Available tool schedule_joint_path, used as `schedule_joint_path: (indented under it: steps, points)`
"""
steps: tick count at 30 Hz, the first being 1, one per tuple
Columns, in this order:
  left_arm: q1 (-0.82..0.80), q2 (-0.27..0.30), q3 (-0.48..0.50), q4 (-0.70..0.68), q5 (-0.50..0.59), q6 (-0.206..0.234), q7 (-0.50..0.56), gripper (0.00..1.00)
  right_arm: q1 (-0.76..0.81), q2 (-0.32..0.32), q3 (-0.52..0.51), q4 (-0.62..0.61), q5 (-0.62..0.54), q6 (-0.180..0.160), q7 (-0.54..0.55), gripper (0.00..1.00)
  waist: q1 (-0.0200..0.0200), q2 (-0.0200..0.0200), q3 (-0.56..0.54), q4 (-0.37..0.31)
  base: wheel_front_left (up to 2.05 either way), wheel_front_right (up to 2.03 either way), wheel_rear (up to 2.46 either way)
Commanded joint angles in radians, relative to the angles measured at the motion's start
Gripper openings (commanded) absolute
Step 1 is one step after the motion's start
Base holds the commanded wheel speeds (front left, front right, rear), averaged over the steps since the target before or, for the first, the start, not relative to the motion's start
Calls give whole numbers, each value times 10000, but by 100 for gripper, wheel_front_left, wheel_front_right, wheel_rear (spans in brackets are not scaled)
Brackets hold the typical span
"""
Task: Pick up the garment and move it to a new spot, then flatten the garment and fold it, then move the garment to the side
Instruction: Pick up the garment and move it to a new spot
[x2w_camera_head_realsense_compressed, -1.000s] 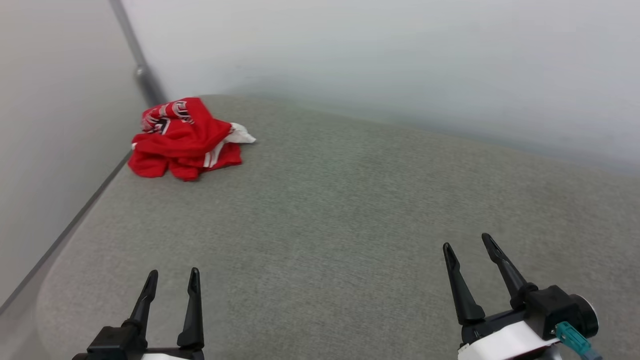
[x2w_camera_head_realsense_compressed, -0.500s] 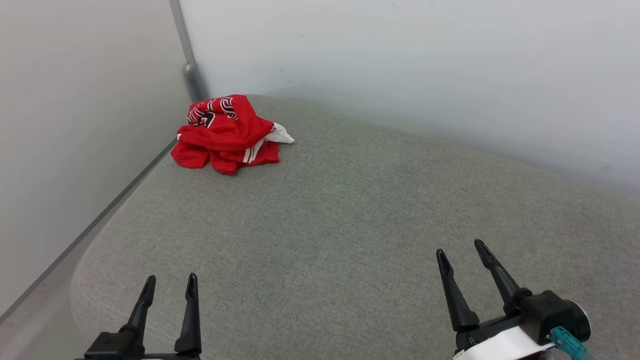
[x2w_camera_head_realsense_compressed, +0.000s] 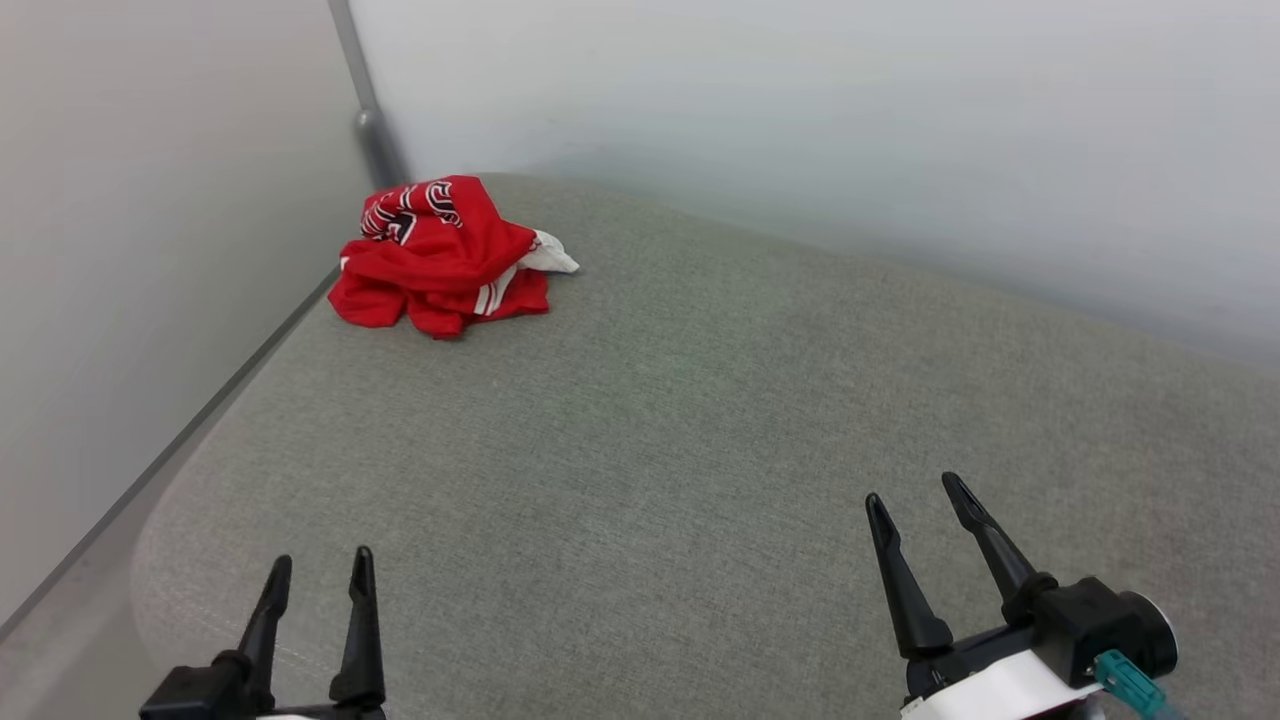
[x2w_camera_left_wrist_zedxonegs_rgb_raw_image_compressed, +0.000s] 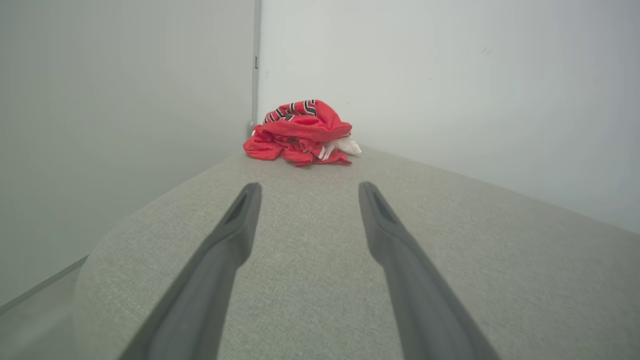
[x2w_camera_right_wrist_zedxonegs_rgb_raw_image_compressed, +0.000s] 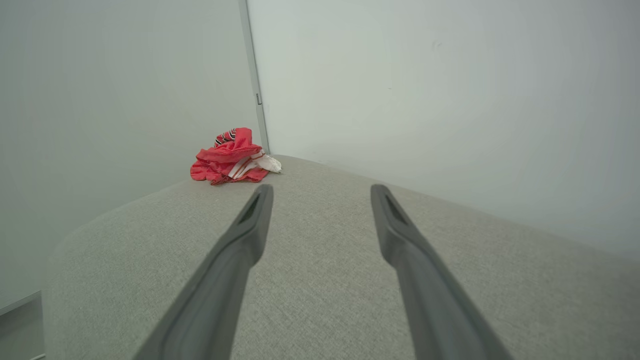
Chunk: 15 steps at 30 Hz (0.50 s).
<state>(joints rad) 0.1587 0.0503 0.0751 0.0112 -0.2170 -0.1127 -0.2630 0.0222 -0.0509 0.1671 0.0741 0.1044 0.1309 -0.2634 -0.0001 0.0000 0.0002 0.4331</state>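
Note:
The garment (x2w_camera_head_realsense_compressed: 440, 255) is a red jersey with white trim and black lettering, crumpled in a heap at the far left corner of the grey fabric surface (x2w_camera_head_realsense_compressed: 650, 420). The left wrist view has the garment (x2w_camera_left_wrist_zedxonegs_rgb_raw_image_compressed: 300, 132) straight ahead of its fingers, and the right wrist view has the garment (x2w_camera_right_wrist_zedxonegs_rgb_raw_image_compressed: 232, 157) ahead and to the left. My left gripper (x2w_camera_head_realsense_compressed: 320, 565) hovers open at the near left, far from the heap. My right gripper (x2w_camera_head_realsense_compressed: 915, 495) stands open at the near right. Nothing is between either pair of fingers.
Pale walls (x2w_camera_head_realsense_compressed: 800, 110) close in the surface at the back and on the left, meeting at a grey corner post (x2w_camera_head_realsense_compressed: 365, 110) just behind the garment. The surface's rounded left edge (x2w_camera_head_realsense_compressed: 150, 560) drops to a floor strip.
The head view has shifted, so the heap now sits further right in the picture than one second ago. The garment lies as before. Both grippers stay open.

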Motion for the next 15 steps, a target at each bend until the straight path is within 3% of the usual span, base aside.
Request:
schedule_joint_path:
  steps: [1, 9, 11, 15]
  points:
    - [-157, -2, 60, -32, -36, -11, -28, 100, -125, 13, -2, -46, -92, -3, -21, 100, 1, 0, 192, -124, 0, 0, 0]
    - [-1567, 104, 567, 24, -164, -157, -28, 100, -783, 8, -75, -426, -647, -3, -21, 100, 1, 0, 1721, -989, 0, 0, 0]
    - [-2222, 505, 454, 286, -508, -170, -28, 100, -927, 7, -136, -520, -776, -3, -21, 100, 1, 0, 2174, -1228, 0, 0, 0]
    - [-3770, 2102, 11, 1213, -1353, -171, 62, 100, -1268, 5, -186, -689, -1087, -3, -23, 100, 1, 0, 3154, -1742, 0, 0, 0]
